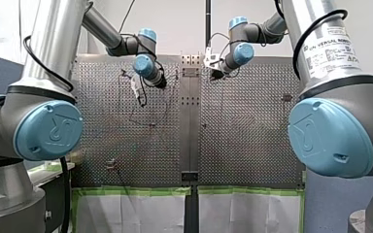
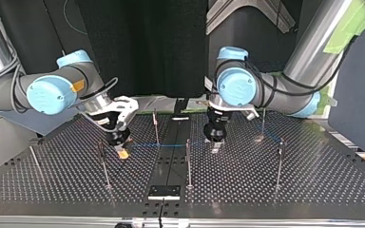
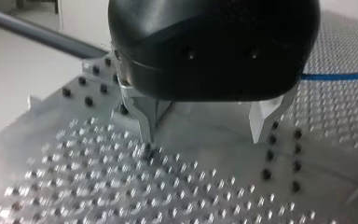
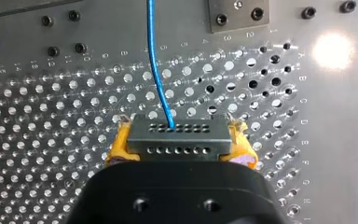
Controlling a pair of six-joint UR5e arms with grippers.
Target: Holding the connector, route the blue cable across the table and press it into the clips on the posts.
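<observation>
**Right gripper clamps the connector; left stands wide**

My right gripper (image 4: pixel 179 140) is closed on the grey connector (image 4: pixel 177 150), its yellow pads (image 4: pixel 119 143) pressed against the connector's two ends. The blue cable (image 4: pixel 154 60) leaves the connector's middle and runs straight ahead over the perforated table (image 4: pixel 42 140).

In the top view the gripper hangs low at the view's left, and the cable stretches from it toward the right, past the thin upright posts (image 2: pixel 188 161) near the middle. The line is too fine to say whether it sits in any clip.

My left gripper (image 3: pixel 205 126) hangs just above the table with its metal fingers (image 3: pixel 145 119) spread and nothing between them. The cable passes beside it.
</observation>
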